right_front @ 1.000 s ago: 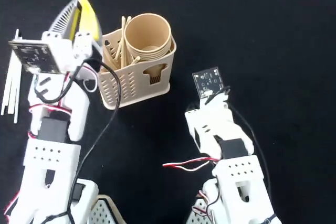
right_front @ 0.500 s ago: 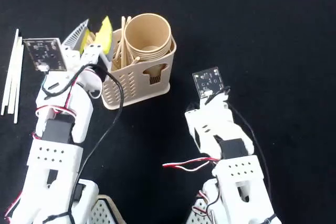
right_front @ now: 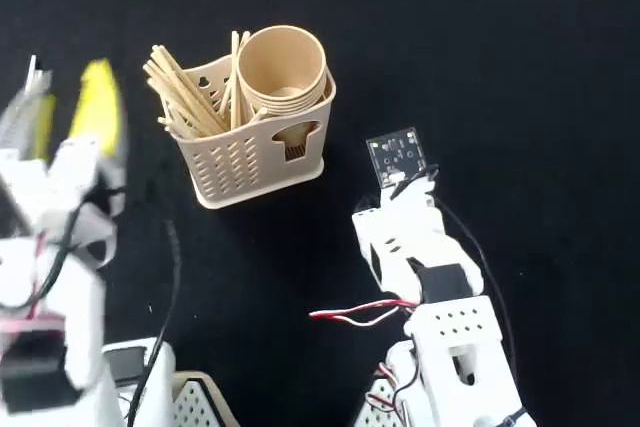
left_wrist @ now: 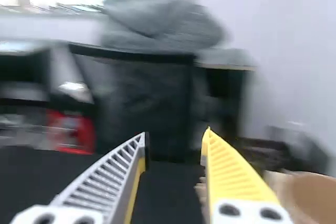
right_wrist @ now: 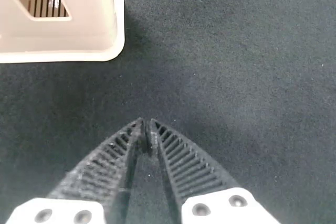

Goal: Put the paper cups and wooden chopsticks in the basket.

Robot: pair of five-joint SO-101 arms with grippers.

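The beige slotted basket [right_front: 250, 152] stands at the back of the black table. A stack of paper cups [right_front: 283, 65] sits in its right half. Several wooden chopsticks [right_front: 183, 99] lean out of its left half. My left gripper [right_front: 60, 112] hangs to the left of the basket, well clear of it, open and empty; its grey and yellow fingers [left_wrist: 227, 174] stand apart in the left wrist view, gripper [left_wrist: 173, 139]. One more pale chopstick tip [right_front: 32, 67] peeks out beyond that arm. My right gripper [right_wrist: 146, 128] is shut on nothing, low over the cloth near the basket's corner [right_wrist: 100, 35].
The right arm [right_front: 415, 247] rests in front of the basket and to its right, with red and white wires [right_front: 350, 314] looping beside it. Open black cloth lies to the right [right_front: 540, 127]. The table's back edge runs along the top.
The left gripper, which held a chopstick up over the basket, dipped to the basket and swung away to the left with nothing in it. Chopsticks now fan out of the basket's left half.
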